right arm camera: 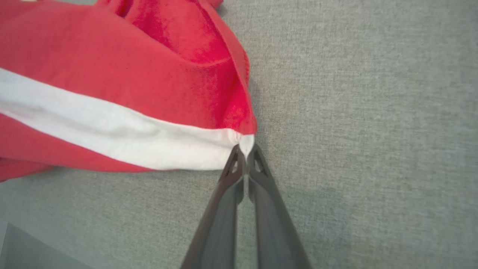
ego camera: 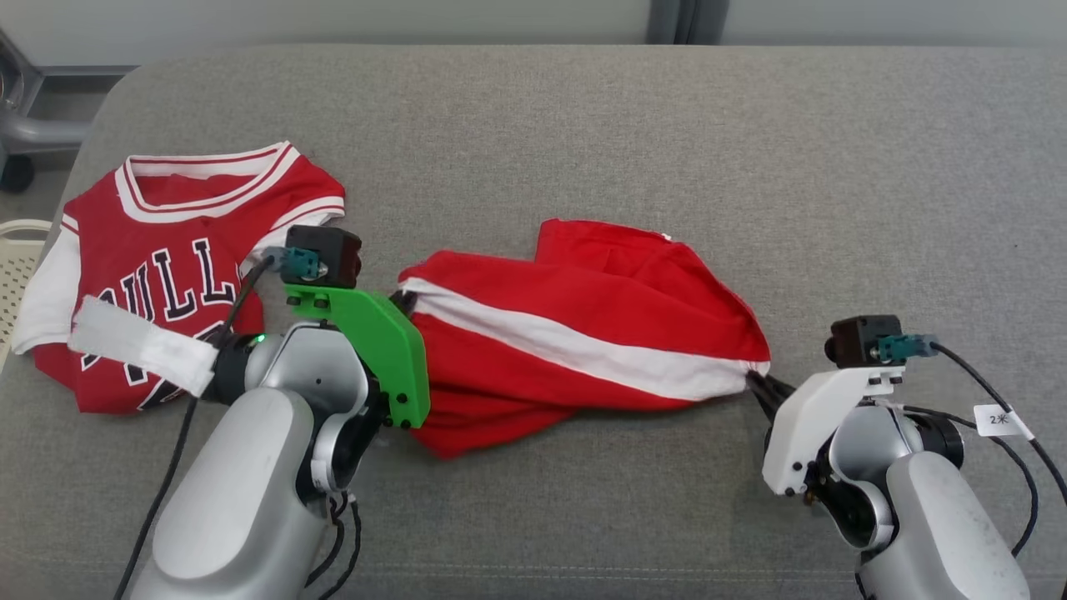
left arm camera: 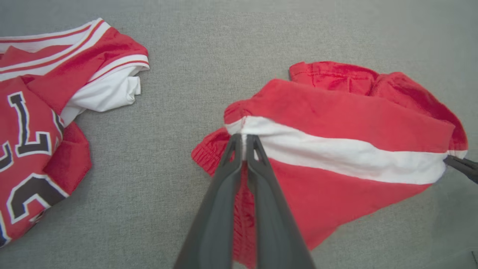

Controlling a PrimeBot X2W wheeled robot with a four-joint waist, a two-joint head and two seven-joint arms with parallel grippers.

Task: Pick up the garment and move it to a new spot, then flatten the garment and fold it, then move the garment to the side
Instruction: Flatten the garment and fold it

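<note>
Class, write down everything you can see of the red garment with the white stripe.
The red garment looks like soft cotton knit, with one broad white stripe running from end to end. It lies crumpled and partly folded over itself on the grey cushion, not flat, with layers bunched toward the back. The left pincer is shut on one end of the stripe and the right pincer is shut on the other end. It lies apart from the lettered jersey.
</note>
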